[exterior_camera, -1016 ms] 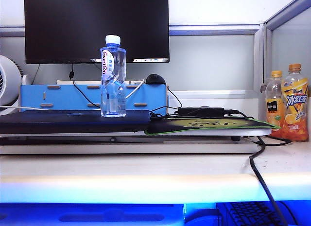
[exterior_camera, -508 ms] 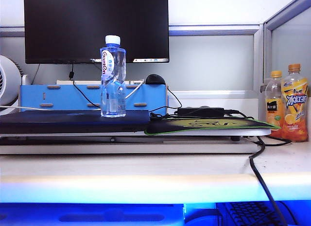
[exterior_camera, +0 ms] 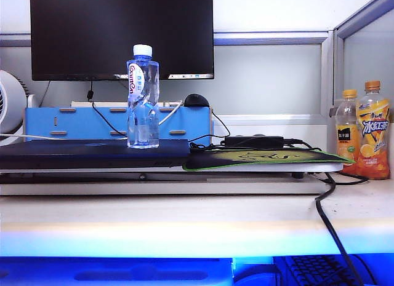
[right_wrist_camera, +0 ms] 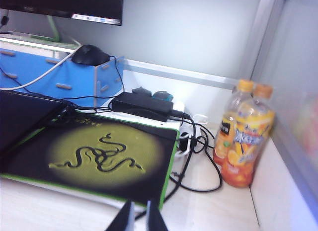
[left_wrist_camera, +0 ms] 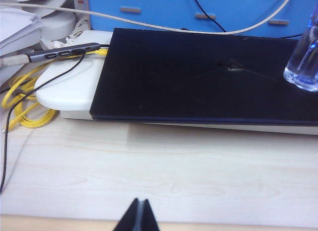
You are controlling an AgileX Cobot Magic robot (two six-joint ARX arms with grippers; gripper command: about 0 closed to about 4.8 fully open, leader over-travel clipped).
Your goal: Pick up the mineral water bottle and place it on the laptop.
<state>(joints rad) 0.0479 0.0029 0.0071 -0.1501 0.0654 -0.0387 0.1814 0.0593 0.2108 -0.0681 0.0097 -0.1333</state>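
The mineral water bottle (exterior_camera: 143, 101), clear with a white cap, stands upright on the laptop (exterior_camera: 92, 154), a flat dark slab. The left wrist view shows the laptop lid (left_wrist_camera: 198, 77) and the bottle's base (left_wrist_camera: 303, 67) near its far corner. My left gripper (left_wrist_camera: 139, 201) is shut and empty, low over the pale desk in front of the laptop. My right gripper (right_wrist_camera: 137, 205) hovers by the near corner of the mouse mat, its jaws a narrow gap apart with nothing between them. Neither gripper shows in the exterior view.
A green-edged mouse mat (right_wrist_camera: 99, 151) lies right of the laptop, with a black power adapter (right_wrist_camera: 141, 106) and cables behind it. Two orange drink bottles (right_wrist_camera: 241, 136) stand by the right partition. A monitor (exterior_camera: 123, 34), blue stand (exterior_camera: 74, 123) and mouse (exterior_camera: 197, 100) sit behind. Yellow cable (left_wrist_camera: 25, 107) coils left.
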